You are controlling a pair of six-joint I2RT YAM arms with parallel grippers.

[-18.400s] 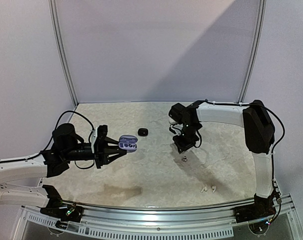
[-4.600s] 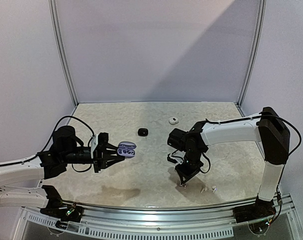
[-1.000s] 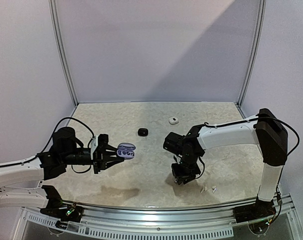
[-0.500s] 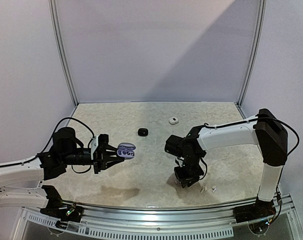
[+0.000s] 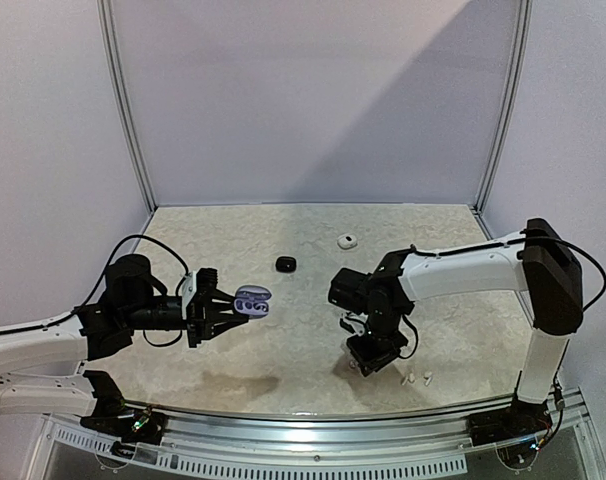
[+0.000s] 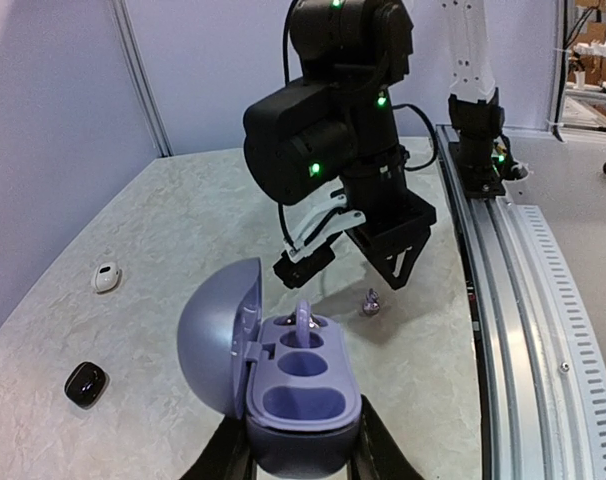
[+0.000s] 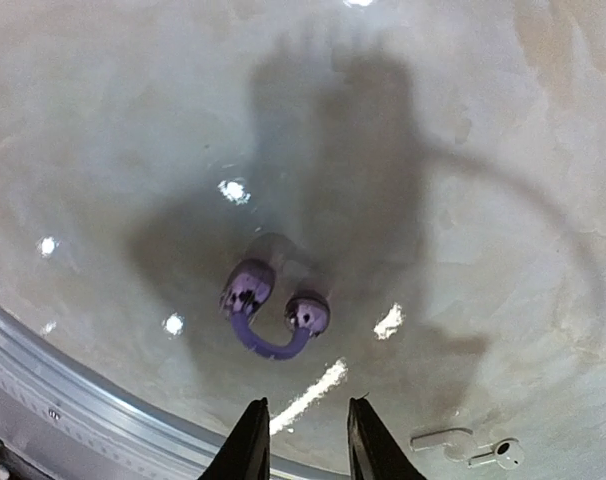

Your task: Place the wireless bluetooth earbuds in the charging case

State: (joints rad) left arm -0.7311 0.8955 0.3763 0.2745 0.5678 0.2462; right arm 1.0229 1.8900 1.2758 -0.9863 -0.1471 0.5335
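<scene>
My left gripper is shut on a purple charging case, held off the table with its lid open. One purple clip earbud sits in the case's far slot; the two nearer slots are bare. A second purple clip earbud lies on the table. My right gripper points down just above it, jaws apart, nothing between them. Two white stemmed earbuds lie to its right.
A small black object and a small white one lie mid-table farther back. The metal rail runs along the near edge, close to the right gripper. Grey walls enclose the table.
The right gripper has moved well toward the near edge, over the purple earbud and its jaws have parted a little. The left gripper and the case have stayed still.
</scene>
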